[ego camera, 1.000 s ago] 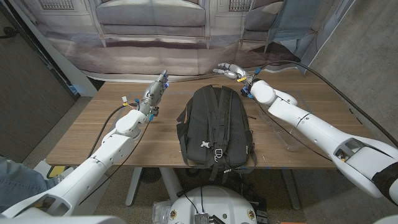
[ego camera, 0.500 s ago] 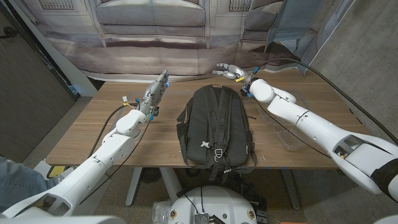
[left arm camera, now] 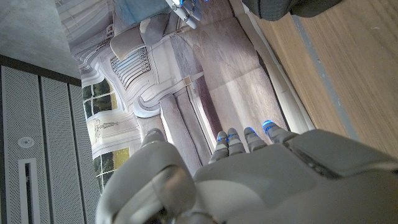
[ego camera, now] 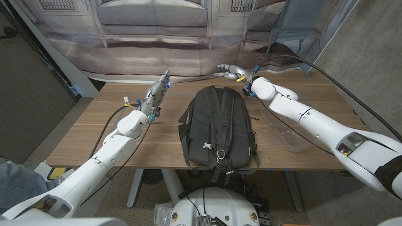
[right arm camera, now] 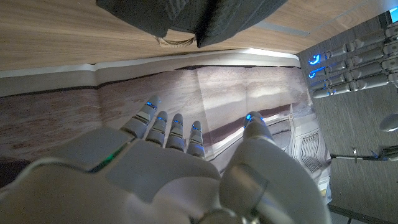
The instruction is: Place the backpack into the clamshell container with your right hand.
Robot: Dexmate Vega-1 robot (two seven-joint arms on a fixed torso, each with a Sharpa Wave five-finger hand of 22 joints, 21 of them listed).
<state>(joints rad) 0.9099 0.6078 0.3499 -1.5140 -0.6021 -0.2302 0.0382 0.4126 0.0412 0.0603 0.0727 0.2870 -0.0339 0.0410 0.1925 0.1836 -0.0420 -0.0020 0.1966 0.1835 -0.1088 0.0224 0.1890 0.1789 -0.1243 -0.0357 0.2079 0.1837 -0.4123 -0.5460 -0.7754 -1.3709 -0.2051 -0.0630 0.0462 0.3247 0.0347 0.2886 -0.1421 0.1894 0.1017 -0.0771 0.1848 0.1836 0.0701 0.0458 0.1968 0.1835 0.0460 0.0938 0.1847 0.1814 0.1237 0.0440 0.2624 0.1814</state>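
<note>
**Right hand above the backpack's top, grasp not yet made**

My right hand (ego camera: 230, 70) hovers past the far edge of the table, fingers spread and holding nothing, at about 12 o'clock from the backpack (ego camera: 217, 129). The right wrist view shows those fingers (right arm camera: 168, 127) loose and apart, with the pack's dark top edge and a small loop visible beyond them.

The backpack lies flat at the table's (ego camera: 81, 135) centre, straps up, top toward the backdrop. I judge the top handle to be the best hold, so I want to bring the hand down and toward me, curl under that loop and close firmly before lifting; a soft bag will sag and swing.

At roughly 4 o'clock from the pack I see a clear plastic thing (ego camera: 290, 139) near the right forearm, likely the clamshell container, though it is too faint to be sure. It looks far smaller than the pack, so I expect a poor fit.

My left hand (ego camera: 158, 91) waits at 10 o'clock from the pack, fingers straight, empty.
</note>
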